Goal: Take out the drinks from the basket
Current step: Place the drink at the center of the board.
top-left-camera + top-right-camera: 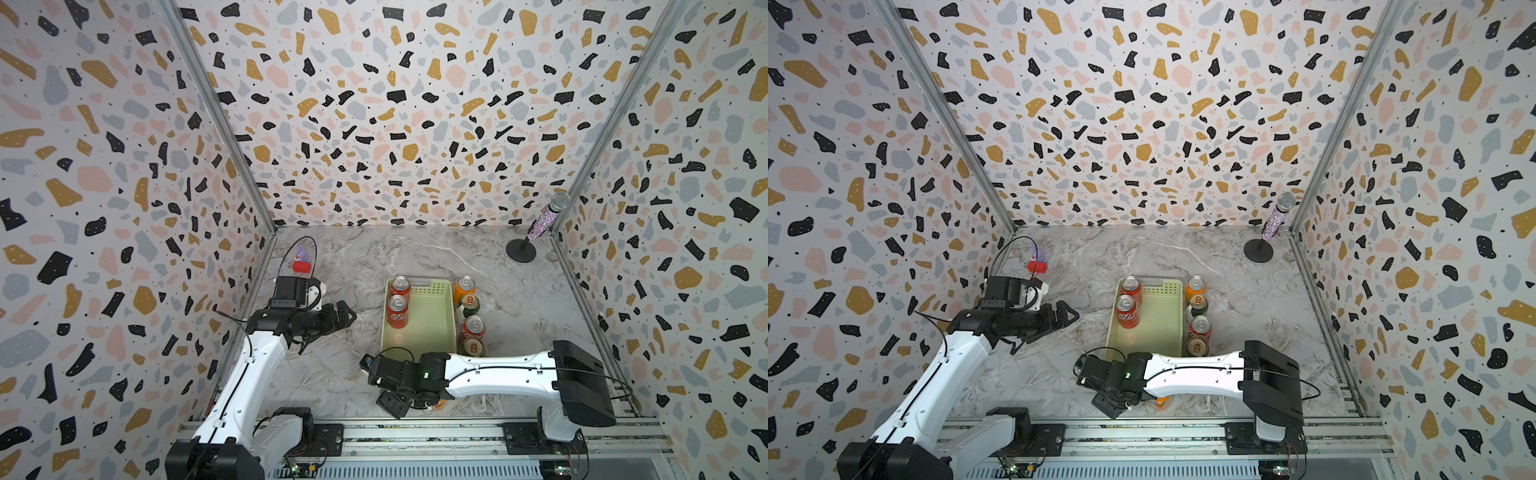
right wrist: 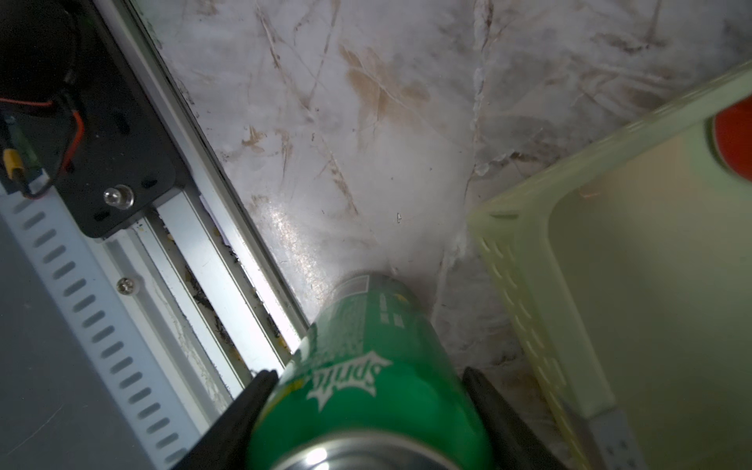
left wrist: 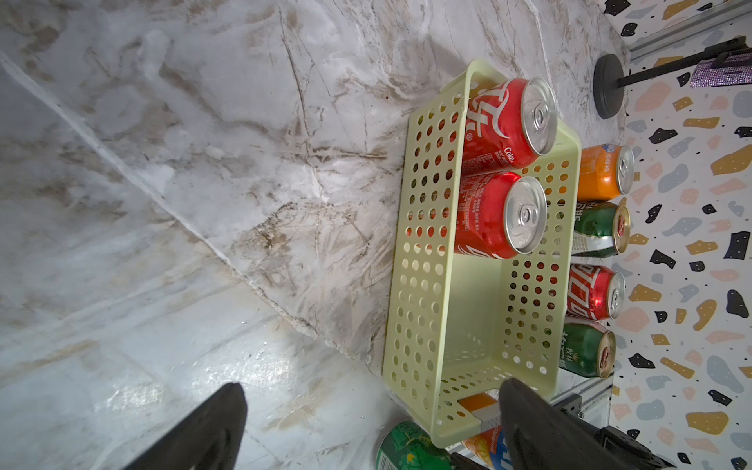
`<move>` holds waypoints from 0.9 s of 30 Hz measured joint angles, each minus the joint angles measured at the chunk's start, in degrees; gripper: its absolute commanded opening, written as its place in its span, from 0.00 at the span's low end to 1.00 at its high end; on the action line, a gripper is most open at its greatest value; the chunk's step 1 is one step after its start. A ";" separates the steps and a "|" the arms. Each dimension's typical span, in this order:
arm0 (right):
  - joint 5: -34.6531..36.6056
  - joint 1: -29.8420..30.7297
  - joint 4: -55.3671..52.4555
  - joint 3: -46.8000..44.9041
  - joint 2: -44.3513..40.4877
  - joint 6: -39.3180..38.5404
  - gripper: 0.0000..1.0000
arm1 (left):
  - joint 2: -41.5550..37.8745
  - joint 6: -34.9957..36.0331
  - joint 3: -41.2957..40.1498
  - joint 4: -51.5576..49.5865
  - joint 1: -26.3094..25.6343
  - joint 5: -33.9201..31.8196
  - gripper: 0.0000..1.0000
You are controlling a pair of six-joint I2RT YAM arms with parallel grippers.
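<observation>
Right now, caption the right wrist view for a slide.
Right gripper clamps the green can just outside the pale basket.

My left arm (image 1: pixel 259 353) and right arm (image 1: pixel 490 378): white shells, black joints, thin black cables (image 1: pixel 519 368) along both. I see a green light (image 1: pixel 425 375) on the right wrist. The left gripper (image 1: pixel 349 312) is all black.

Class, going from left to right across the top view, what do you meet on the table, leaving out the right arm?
Red toy → left gripper → basket holding two red cans → row of four cans → microphone stand.
</observation>
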 measured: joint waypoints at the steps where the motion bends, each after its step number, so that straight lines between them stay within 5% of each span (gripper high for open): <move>1: 0.11 0.00 0.17 0.00 0.11 0.00 0.21 | 0.00 0.00 0.00 0.00 0.00 0.00 1.00; 11: 1.68 0.22 0.37 0.00 0.28 0.50 0.23 | 0.00 0.02 0.00 0.00 0.00 0.00 1.00; 20: 1.79 0.22 0.50 0.02 0.44 0.61 0.62 | 0.00 0.00 0.00 0.00 -0.02 0.00 1.00; 27: 1.57 0.22 0.50 0.02 0.44 0.76 0.73 | 0.00 0.00 0.00 0.00 0.00 0.00 1.00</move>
